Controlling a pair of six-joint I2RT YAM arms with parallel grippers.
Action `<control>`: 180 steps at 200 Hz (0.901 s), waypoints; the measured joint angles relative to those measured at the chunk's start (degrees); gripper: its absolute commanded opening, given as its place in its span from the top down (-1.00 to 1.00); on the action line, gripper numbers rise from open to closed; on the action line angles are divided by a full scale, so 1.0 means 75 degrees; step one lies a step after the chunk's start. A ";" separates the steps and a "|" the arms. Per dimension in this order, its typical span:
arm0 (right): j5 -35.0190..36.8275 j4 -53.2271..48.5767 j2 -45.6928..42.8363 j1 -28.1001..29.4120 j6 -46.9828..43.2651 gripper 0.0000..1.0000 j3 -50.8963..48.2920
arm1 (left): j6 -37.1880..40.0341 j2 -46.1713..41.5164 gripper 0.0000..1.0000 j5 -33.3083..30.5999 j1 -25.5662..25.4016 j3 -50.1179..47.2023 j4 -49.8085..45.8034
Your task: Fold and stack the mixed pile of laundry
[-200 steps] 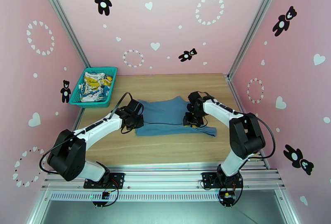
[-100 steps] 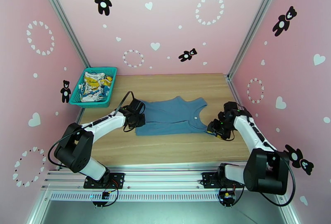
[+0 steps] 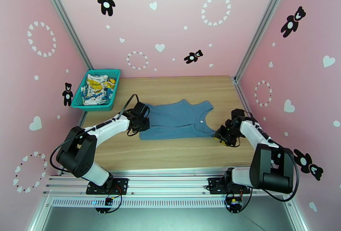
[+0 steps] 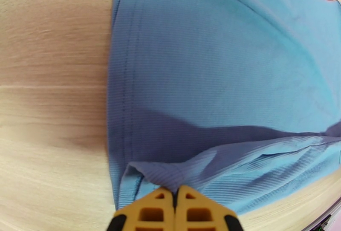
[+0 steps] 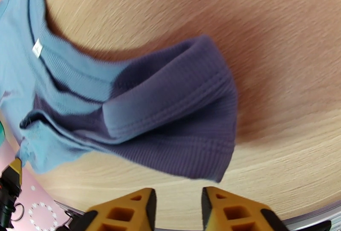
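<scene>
The dusty-blue tank top point(image 3: 174, 119) lies spread on the wooden table point(image 3: 170, 153), its straps pointing right. My left gripper point(image 3: 144, 124) is at its left hem, and the left wrist view has the yellow jaws point(image 4: 174, 197) shut on a raised fold of the blue fabric point(image 4: 221, 57). My right gripper point(image 3: 221, 136) sits low at the strap end. In the right wrist view its fingers point(image 5: 175, 206) stand apart with bare table between them, just short of the folded strap point(image 5: 170, 112). The white cloth with yellow-and-blue print point(image 3: 97, 88) lies crumpled in the basket.
The teal mesh basket point(image 3: 93, 107) stands at the table's far left corner against the pink wall. Bare wood runs along the near edge in front of the top and behind it toward the back wall. An aluminium rail borders the near side.
My right gripper has swung from the middle of the top out to its right end, and the lower strap end still lies folded over at the right. Its jaws have narrowed. The left gripper keeps its hold.
</scene>
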 measured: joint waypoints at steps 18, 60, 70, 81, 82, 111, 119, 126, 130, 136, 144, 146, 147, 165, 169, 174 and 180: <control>0.0052 0.0082 0.0213 0.0000 -0.0020 0.70 0.0146 | 0.0026 0.0000 1.00 0.0000 0.0029 0.0000 0.0000; 0.0189 0.0061 0.0353 0.0000 -0.0201 0.91 0.0632 | 0.0055 0.0000 1.00 0.0000 0.0154 0.0000 -0.0006; 0.0224 0.0035 0.0414 0.0000 -0.0245 0.93 0.0787 | 0.0055 0.0000 1.00 0.0000 0.0181 0.0003 -0.0006; 0.0248 0.0035 0.0533 0.0000 -0.0262 0.93 0.0941 | 0.0055 0.0012 1.00 0.0000 0.0189 0.0020 -0.0017; 0.0251 0.0038 0.0539 0.0000 -0.0265 0.93 0.0950 | 0.0058 0.0015 1.00 0.0000 0.0192 0.0026 -0.0020; 0.0277 0.0052 0.0947 0.0000 -0.0303 0.93 0.1180 | 0.0052 0.0146 1.00 0.0000 0.0192 0.0160 0.0009; 0.0280 0.0044 0.1032 0.0000 -0.0306 0.91 0.1224 | 0.0052 0.0187 1.00 0.0000 0.0192 0.0160 0.0023; 0.0300 0.0035 0.1070 0.0000 -0.0306 0.80 0.1253 | 0.0052 0.0221 1.00 0.0000 0.0192 0.0160 0.0026; 0.0318 0.0032 0.1070 0.0000 -0.0318 0.68 0.1271 | 0.0052 0.0248 1.00 0.0000 0.0192 0.0160 0.0029; 0.0344 0.0009 0.1070 0.0000 -0.0335 0.48 0.1297 | 0.0052 0.0289 1.00 0.0000 0.0192 0.0160 0.0029; 0.0396 -0.0041 0.1055 0.0000 -0.0391 0.30 0.1338 | 0.0050 0.0338 0.88 0.0000 0.0192 0.0160 0.0029; 0.0420 -0.0064 0.1052 0.0000 -0.0356 0.26 0.1341 | 0.0052 0.0353 0.84 0.0000 0.0192 0.0160 0.0032; 0.0434 -0.0064 0.1040 0.0000 -0.0326 0.24 0.1343 | 0.0052 0.0358 0.83 -0.0003 0.0192 0.0160 0.0032; 0.0609 -0.0216 0.0796 0.0000 -0.0417 0.05 0.1341 | -0.0003 0.0411 0.36 -0.0058 0.0192 0.0160 0.0029; 0.0644 -0.0251 0.0691 0.0000 -0.0420 0.04 0.1326 | -0.0015 0.0411 0.28 -0.0096 0.0192 0.0160 0.0038; 0.0711 -0.0280 0.0539 0.0000 -0.0396 0.03 0.1291 | 0.0009 0.0411 0.22 -0.0122 0.0192 0.0160 0.0035; 0.0764 -0.0297 0.0356 -0.0003 -0.0408 0.03 0.1230 | -0.0032 0.0411 0.15 -0.0166 0.0198 0.0160 0.0035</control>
